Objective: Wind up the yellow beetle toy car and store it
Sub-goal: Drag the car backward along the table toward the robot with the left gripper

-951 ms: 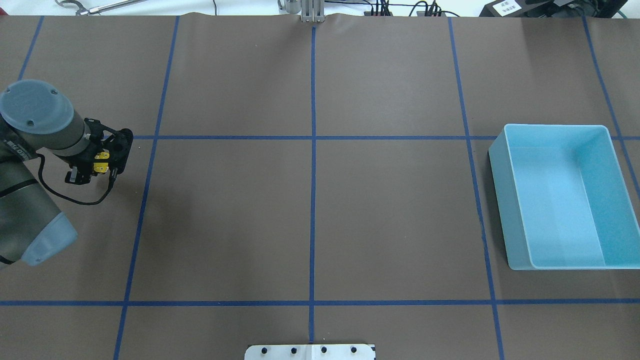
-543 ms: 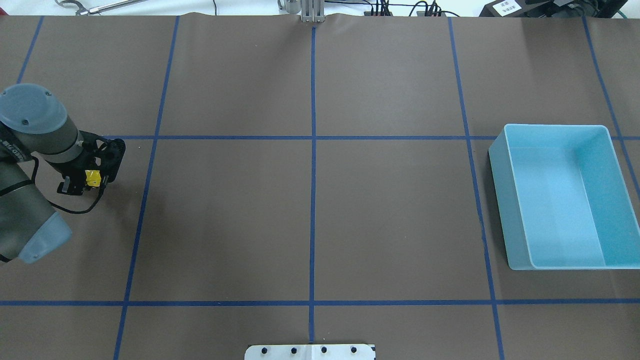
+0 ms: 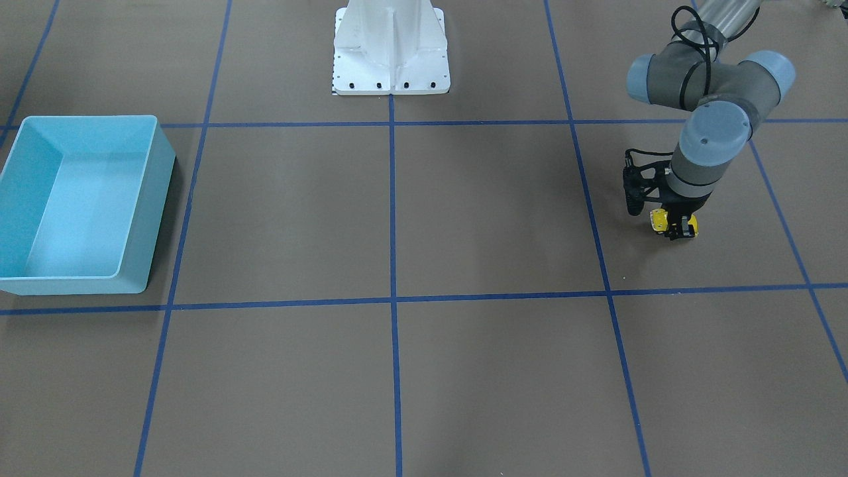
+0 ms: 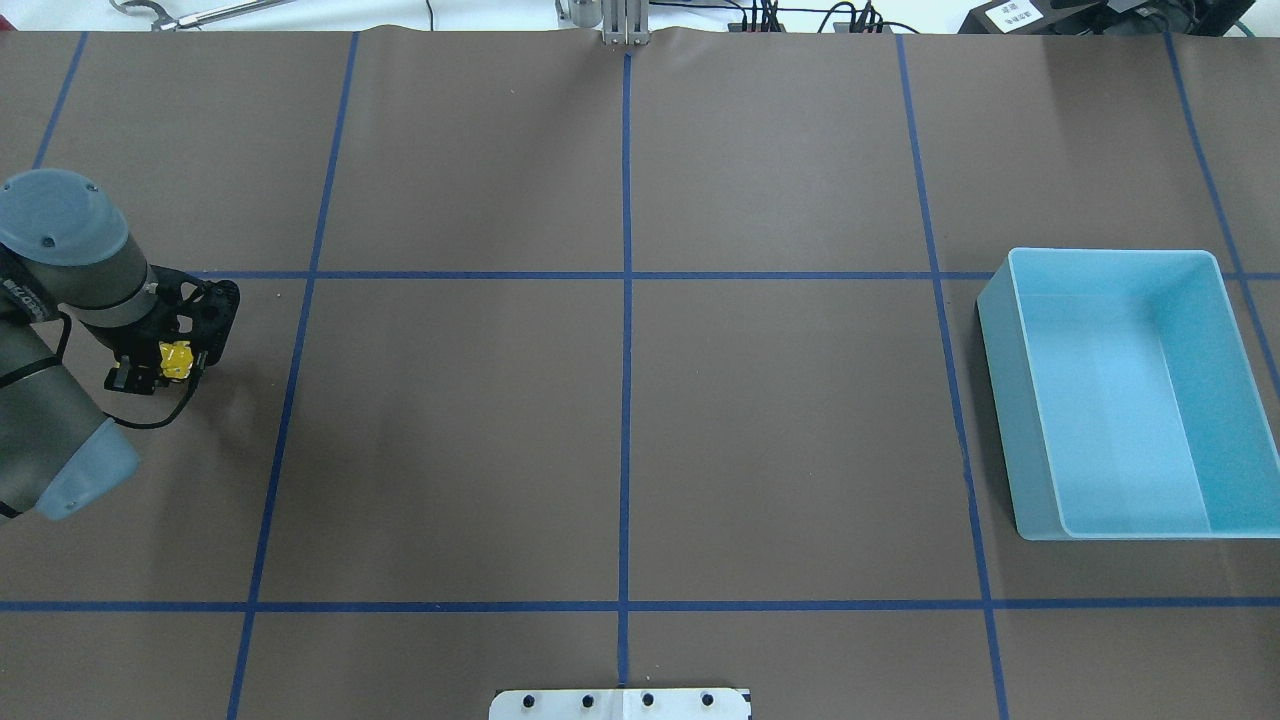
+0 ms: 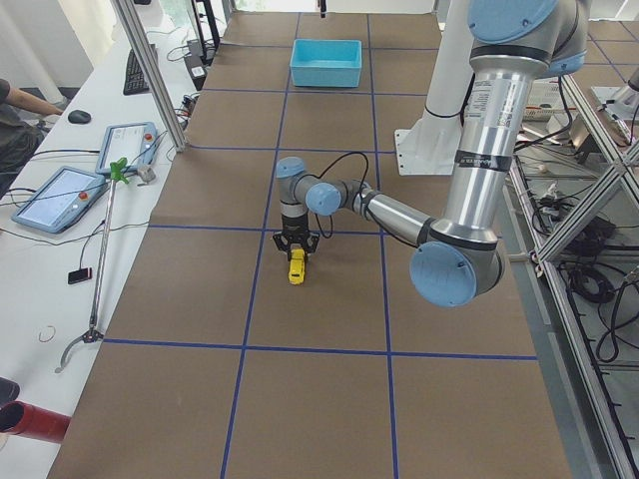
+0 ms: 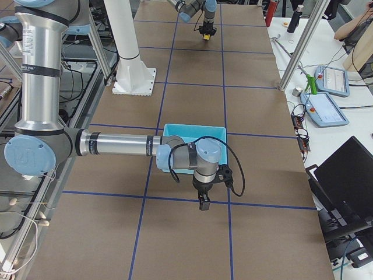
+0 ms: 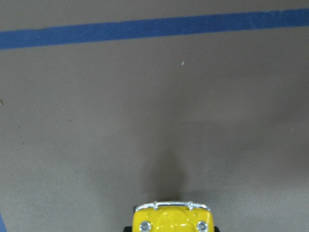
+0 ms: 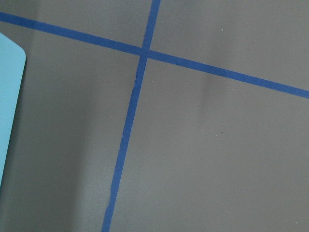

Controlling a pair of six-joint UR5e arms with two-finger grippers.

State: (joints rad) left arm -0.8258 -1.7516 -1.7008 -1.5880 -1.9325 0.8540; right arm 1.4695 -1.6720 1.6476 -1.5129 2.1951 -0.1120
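The yellow beetle toy car (image 4: pixel 178 359) sits between the fingers of my left gripper (image 4: pixel 172 362), which is shut on it, at the far left of the table. The front-facing view shows the car (image 3: pixel 673 223) low over the brown table, under the gripper (image 3: pixel 676 226). In the left wrist view only the car's yellow nose and chrome bumper (image 7: pixel 172 218) show at the bottom edge. My right gripper (image 6: pixel 204 202) shows in the exterior right view and at the top edge of the left view, pointing down next to the blue bin; I cannot tell whether it is open or shut.
An open light blue bin (image 4: pixel 1000 400) stands at the table's right side, also seen as a corner (image 8: pixel 8 96) in the right wrist view. Blue tape lines (image 4: pixel 626 400) cross the brown table. The white robot base plate (image 3: pixel 391 66) is at the robot's edge.
My left gripper has carried the yellow car further left and a little toward the robot's side of the table. The bin has not moved.
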